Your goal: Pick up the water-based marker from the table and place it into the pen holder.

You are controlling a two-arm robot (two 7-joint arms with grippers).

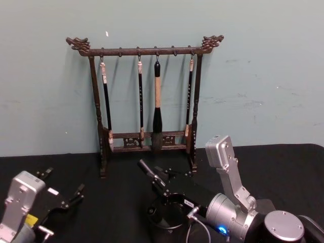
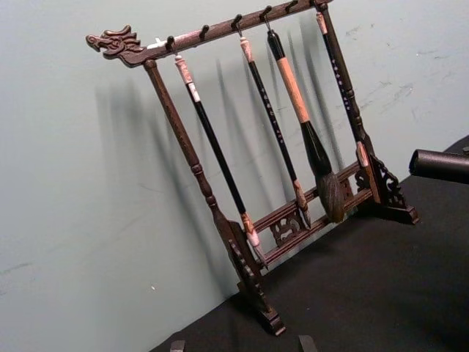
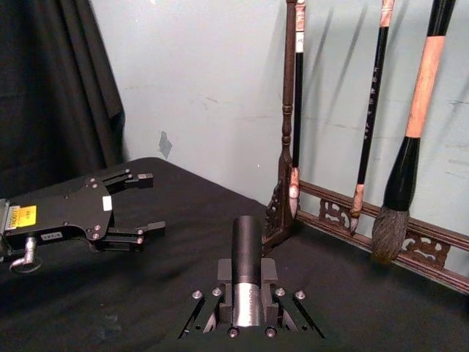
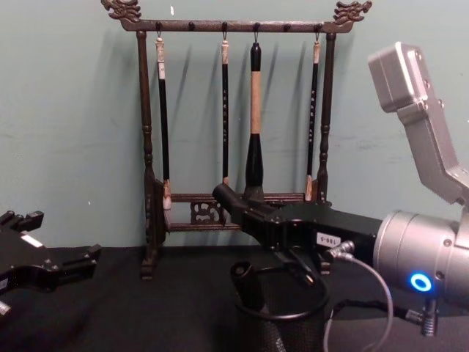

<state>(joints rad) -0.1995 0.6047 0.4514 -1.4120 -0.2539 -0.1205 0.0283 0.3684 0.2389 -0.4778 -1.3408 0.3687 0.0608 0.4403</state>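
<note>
The water-based marker (image 3: pixel 246 249), a dark cylinder, is pinched between the jaws of the right gripper (image 4: pixel 245 209) and juts out past them, tilted up and toward the far left. In the chest view it hangs above the pen holder (image 4: pixel 282 317), the black wire-mesh cup with a solid round rim standing on the black counter (image 1: pixel 121 212) at near centre; marker and cup are apart. The head view shows the marker's tip (image 1: pixel 144 167) just beyond the far rim of the holder (image 1: pixel 167 211), with the gripper body crossing over the opening. The right arm's silver links rise at the near right.

The left gripper (image 1: pixel 76 195) sits low over the counter at the near left, well apart from the holder, its jaws spread with nothing between them.

Behind both, at the far edge of the counter against the pale green wall, stands the tall dark wooden brush rack (image 1: pixel 144 50) with carved ends, and four calligraphy brushes (image 1: pixel 157 111) hang from its hooks
</note>
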